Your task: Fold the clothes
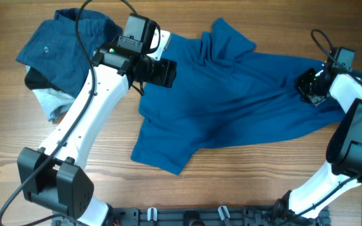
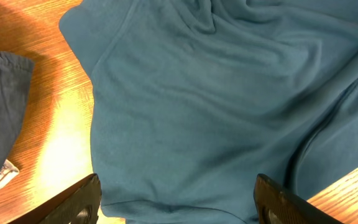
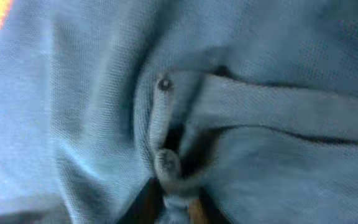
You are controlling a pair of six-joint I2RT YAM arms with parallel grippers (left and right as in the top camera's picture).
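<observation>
Blue polo shirt (image 1: 231, 94): lies crumpled and spread over the middle and right of the wooden table (image 1: 244, 188); a loose flap reaches toward the near edge; folds bunch up at the far side; its right end runs under the right arm.
Left gripper (image 2: 178, 186): is over the shirt's left part, close to that edge; its fingers (image 2: 79, 202) stand wide apart with smooth blue cloth showing between them; it has hold of nothing; whether the tips touch the cloth is unclear.
Right gripper (image 1: 309, 85): is down on the shirt's right end; its wrist view is filled with blurred blue fabric, a placket and two buttons (image 3: 164, 84); the fingers are almost wholly hidden, but they are nearly shut and pinch the cloth.
Dark blue garment (image 1: 68, 47): is rumpled at the far left of the table; it lies partly over a pale grey piece (image 1: 52, 103); bare wood separates it from the shirt in the left wrist view.
</observation>
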